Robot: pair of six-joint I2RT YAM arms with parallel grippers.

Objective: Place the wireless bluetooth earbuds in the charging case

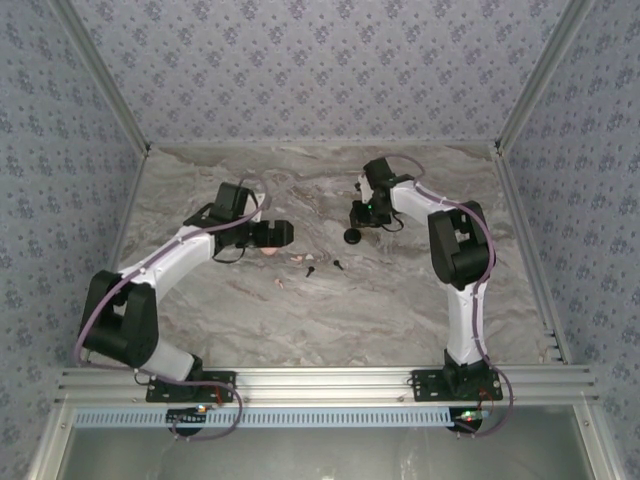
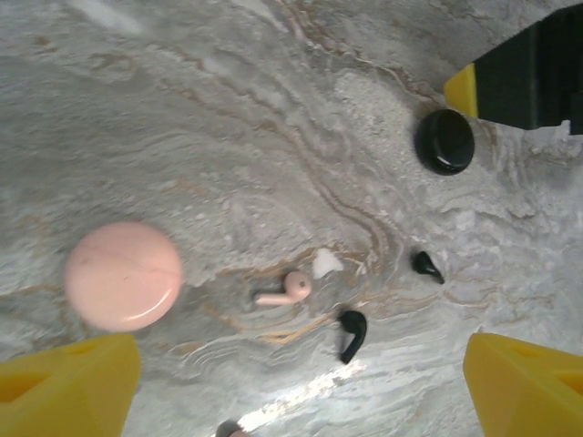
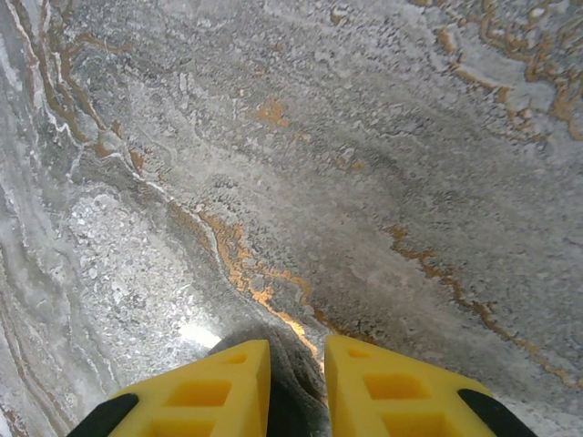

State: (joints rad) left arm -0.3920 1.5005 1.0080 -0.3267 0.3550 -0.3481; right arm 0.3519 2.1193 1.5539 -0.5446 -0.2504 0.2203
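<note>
We judge the task barely begun: no earbud sits in a case. In the left wrist view a pink earbud (image 2: pixel 284 291) lies loose on the surface (image 2: pixel 228 118), with a small white bit (image 2: pixel 326 264) just beside it. One black earbud (image 2: pixel 351 333) lies nearby, and a second black earbud (image 2: pixel 427 266) a little further right.

The pink case (image 2: pixel 123 275) lies apart from them on the left and the black case (image 2: pixel 445 141) apart at the upper right. Both look like closed discs.

The left fingers (image 2: pixel 68 387) stand wide apart above the scatter, holding nothing. The right fingers (image 3: pixel 209 387) are close together with a slim gap, down by the black case. Something dark shows between them, and we cannot tell whether they grip it.

As we read it, everything is left to do: open a case, pick up each earbud and seat it.
</note>
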